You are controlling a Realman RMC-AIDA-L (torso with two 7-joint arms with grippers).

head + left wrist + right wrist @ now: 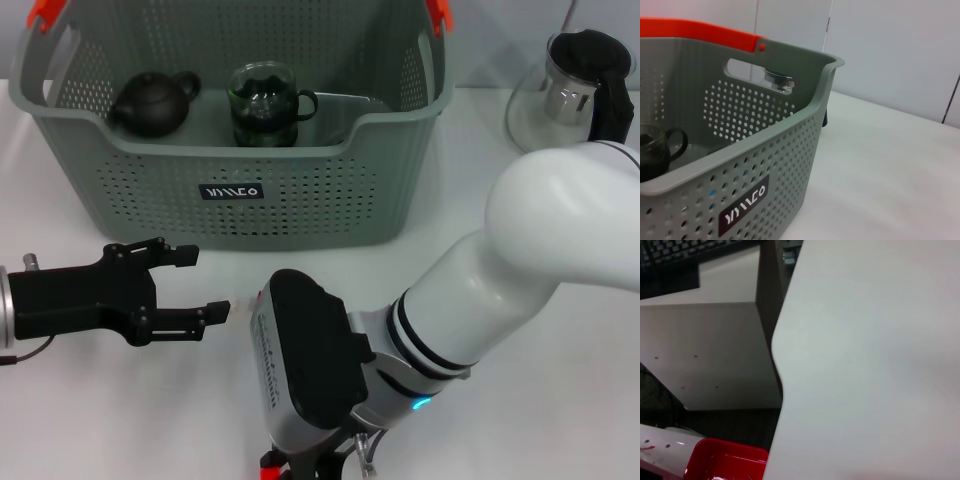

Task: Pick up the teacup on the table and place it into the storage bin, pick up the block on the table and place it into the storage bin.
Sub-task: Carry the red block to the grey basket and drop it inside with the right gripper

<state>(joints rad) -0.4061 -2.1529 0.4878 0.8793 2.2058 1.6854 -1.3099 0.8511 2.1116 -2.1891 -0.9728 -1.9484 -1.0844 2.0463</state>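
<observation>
Nearest the head camera is my right arm (520, 270), one big white limb bent across the near right of the worktop (120, 420), its black wrist block low at the near edge. My right fingers sit below that edge of the view, so I cannot tell whether they are apart or together; something small and red shows there, too little to name.

My left fingers (210, 285) are at the near left, two black ones spread apart, holding nothing, pointing right and hovering just in front of the bin (250, 190).

That one grey perforated bin stands at the far middle, with two orange clips at its top corners and one black label (231, 191) on the near wall. Inside I count three things: one dark teapot (152, 103) on the left, one glass teacup (266, 104) with a dark handle beside it, near the middle, and one clear flat item right of the teacup.

One glass pitcher (580, 85) with a black lid stands far right, outside the bin. I cannot make out a block for certain.
</observation>
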